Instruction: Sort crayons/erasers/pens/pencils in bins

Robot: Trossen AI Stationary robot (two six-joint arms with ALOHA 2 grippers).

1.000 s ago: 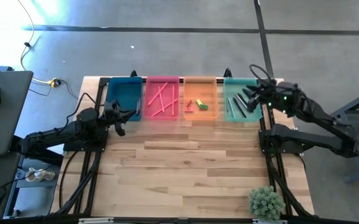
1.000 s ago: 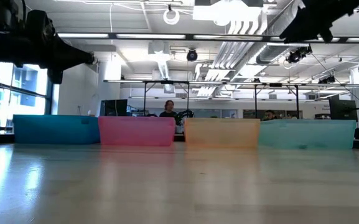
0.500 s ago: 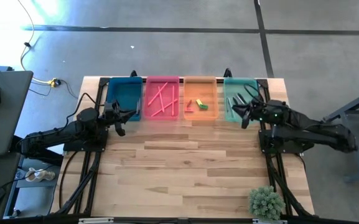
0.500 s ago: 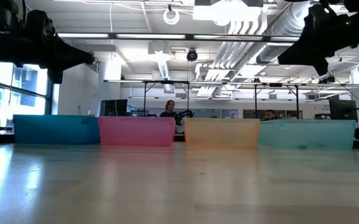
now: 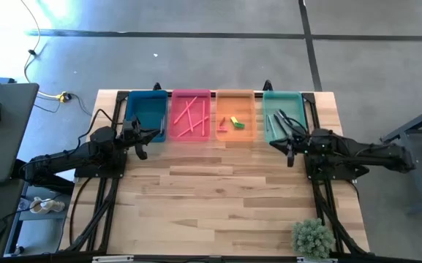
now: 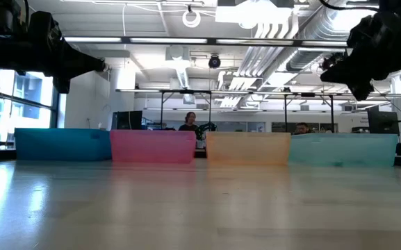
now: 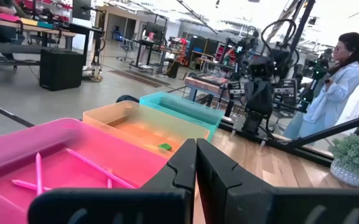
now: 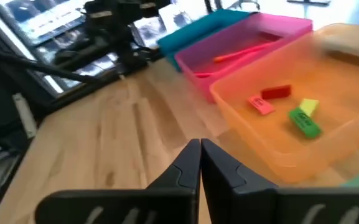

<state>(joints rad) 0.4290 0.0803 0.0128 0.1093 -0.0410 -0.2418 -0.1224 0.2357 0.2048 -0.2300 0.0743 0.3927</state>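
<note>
pale wooden planks of the table (image 5: 218,197) lie under both arms. right gripper (image 5: 291,150), fingers pressed together and holding nothing, hangs just in front of the mint-green translucent plastic bin (image 5: 282,98), where thin dark pens (image 5: 280,120) lie. beside that, the orange bin (image 5: 235,99) holds small blocky erasers (image 8: 282,106), red, yellow and green. left gripper (image 5: 142,144), also closed and empty, sits before the teal-blue bin (image 5: 145,98); long pink pencils (image 5: 189,117) rest in the pink-red bin (image 5: 191,95).
</note>
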